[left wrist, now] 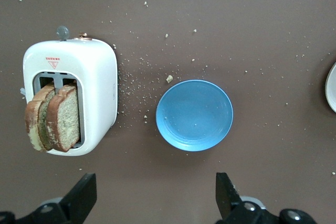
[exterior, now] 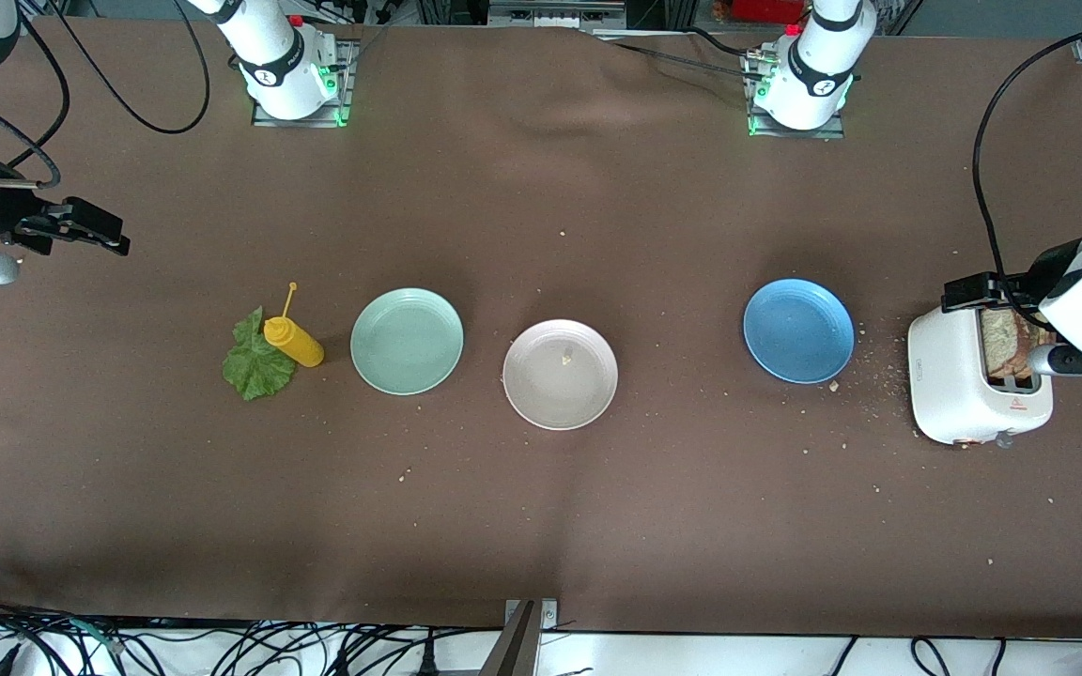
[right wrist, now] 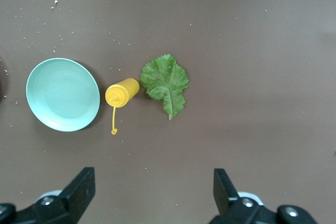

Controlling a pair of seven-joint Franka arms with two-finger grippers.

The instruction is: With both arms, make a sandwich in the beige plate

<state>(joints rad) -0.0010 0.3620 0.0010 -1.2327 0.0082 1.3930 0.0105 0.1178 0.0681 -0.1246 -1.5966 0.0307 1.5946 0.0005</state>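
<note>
The beige plate (exterior: pixel 560 399) lies empty at the middle of the table, with one crumb on it; its edge shows in the left wrist view (left wrist: pixel 332 88). Two brown bread slices (exterior: pixel 1009 342) stand in the white toaster (exterior: pixel 954 385) at the left arm's end, also seen in the left wrist view (left wrist: pixel 55 116). A green lettuce leaf (exterior: pixel 255 364) lies flat beside a yellow sauce bottle (exterior: pixel 295 342), which lies on its side. My left gripper (exterior: pixel 966 293) is open and empty over the toaster's edge. My right gripper (exterior: pixel 98 231) is open and empty over bare cloth at the right arm's end.
A mint green plate (exterior: pixel 407 340) lies between the sauce bottle and the beige plate. A blue plate (exterior: pixel 798 330) lies between the beige plate and the toaster. Crumbs are scattered around the toaster and the blue plate. Cables hang along the table's ends.
</note>
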